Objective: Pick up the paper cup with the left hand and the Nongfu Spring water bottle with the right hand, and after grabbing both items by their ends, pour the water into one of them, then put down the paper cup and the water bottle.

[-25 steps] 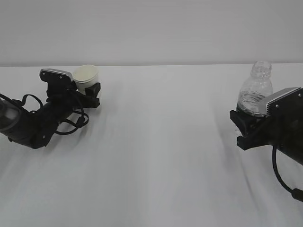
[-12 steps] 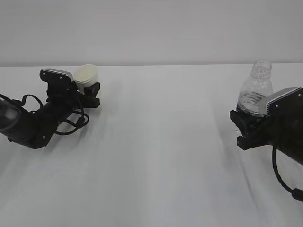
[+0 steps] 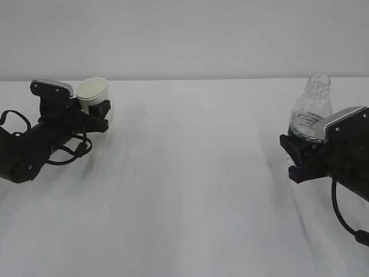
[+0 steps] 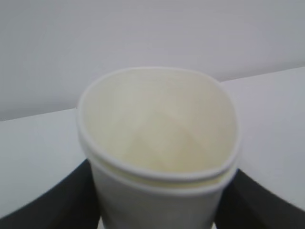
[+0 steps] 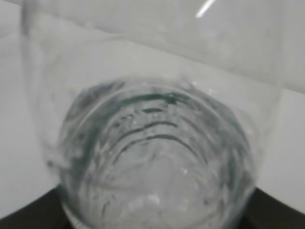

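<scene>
The off-white paper cup (image 3: pixel 92 92) stands upright between the fingers of my left gripper (image 3: pixel 95 111), which is shut on its lower part, at the far left of the table. In the left wrist view the paper cup (image 4: pixel 157 143) fills the frame, its rim pressed slightly out of round, with black fingers (image 4: pixel 57 202) on both sides. My right gripper (image 3: pixel 297 151) is shut on the lower part of the Nongfu Spring water bottle (image 3: pixel 311 109), which stands upright and capless at the far right. Water (image 3: pixel 304 124) shows inside. The right wrist view shows the ribbed bottle (image 5: pixel 157 157) close up.
A white table (image 3: pixel 190 184) stretches between the two arms, with a plain white wall behind. A black cable (image 3: pixel 343 216) hangs from the right arm near the table's right edge.
My left arm has shifted to the left with the paper cup in its grip. The right arm and the bottle have stayed where they were.
</scene>
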### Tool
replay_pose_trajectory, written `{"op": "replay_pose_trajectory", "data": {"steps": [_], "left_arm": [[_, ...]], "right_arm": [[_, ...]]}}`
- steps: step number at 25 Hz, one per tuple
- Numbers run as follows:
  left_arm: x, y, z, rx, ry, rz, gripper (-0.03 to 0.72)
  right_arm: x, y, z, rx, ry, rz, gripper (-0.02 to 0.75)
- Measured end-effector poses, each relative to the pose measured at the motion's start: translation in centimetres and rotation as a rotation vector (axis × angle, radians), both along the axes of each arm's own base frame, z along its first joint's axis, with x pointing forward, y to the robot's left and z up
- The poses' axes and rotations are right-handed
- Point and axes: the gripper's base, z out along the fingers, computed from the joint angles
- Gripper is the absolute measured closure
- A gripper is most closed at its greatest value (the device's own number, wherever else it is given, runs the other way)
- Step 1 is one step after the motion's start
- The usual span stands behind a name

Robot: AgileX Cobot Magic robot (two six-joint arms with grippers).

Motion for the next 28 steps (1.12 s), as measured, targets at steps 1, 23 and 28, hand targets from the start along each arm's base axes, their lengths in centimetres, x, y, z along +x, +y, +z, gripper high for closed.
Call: {"op": "replay_pose_trajectory", "data": {"steps": [1,23,28], "left_arm": [[-0.3,0.0,0.2,-0.004,0.005,-0.005,0.232],[-6.4,-2.2,3.9,-0.013,0.067,-0.372,0.232],[-7.2,-3.0,4.3,-0.026,0.061,-0.487,0.232]], "right_arm": [[0.0,0.0,0.0,0.0,0.0,0.0,0.318],[0.0,0.0,0.0,0.0,0.0,0.0,0.318],[0.0,0.0,0.0,0.0,0.0,0.0,0.318]]}}
